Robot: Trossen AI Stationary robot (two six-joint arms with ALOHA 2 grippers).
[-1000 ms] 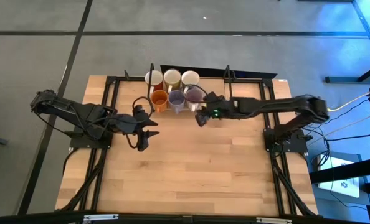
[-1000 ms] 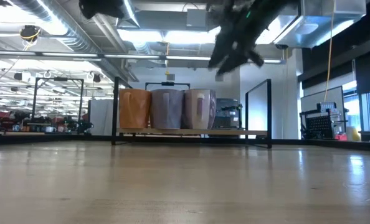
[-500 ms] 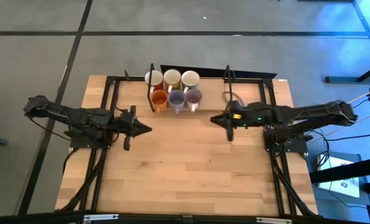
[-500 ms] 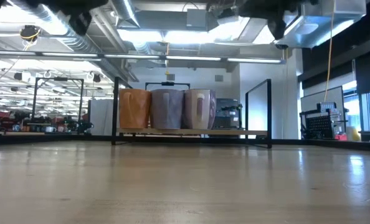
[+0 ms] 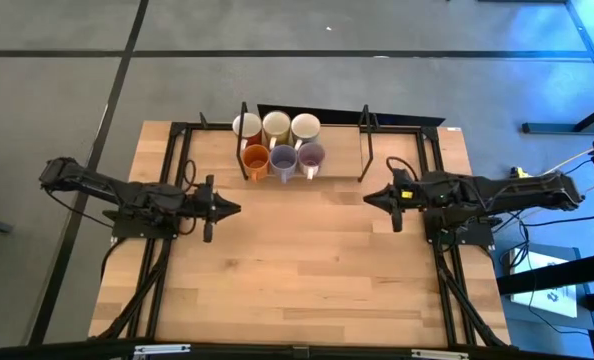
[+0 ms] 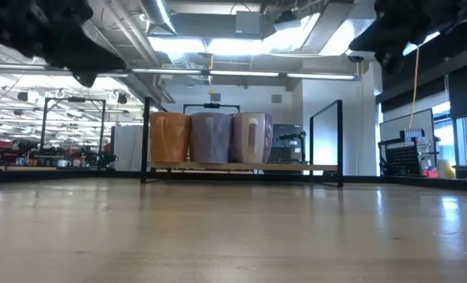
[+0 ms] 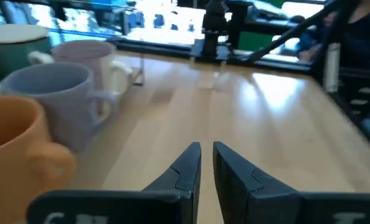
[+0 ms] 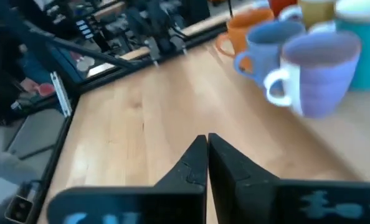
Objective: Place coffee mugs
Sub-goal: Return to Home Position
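Over the near-middle of the table [image 5: 297, 285], the left gripper [image 5: 229, 208] hangs toward the left side, its fingers [image 7: 186, 167] drawn together with only a sliver of gap, holding nothing and touching nothing. The right gripper [image 5: 373, 197] hangs toward the right side, tips pointing left, its fingers [image 8: 191, 163] pressed closed and likewise empty. The two are well apart, with bare wood between them. Farther off, at the table's far edge, a black-framed shelf [image 6: 296, 166] carries two rows of three. In the near row the orange mug [image 5: 257, 158] is on the left, a purple mug [image 5: 283, 159] is in the middle and a second purple mug [image 5: 311, 154] is on the right. A red, a yellow and a teal mug stand just behind them, all upright and close together, well clear of both grippers
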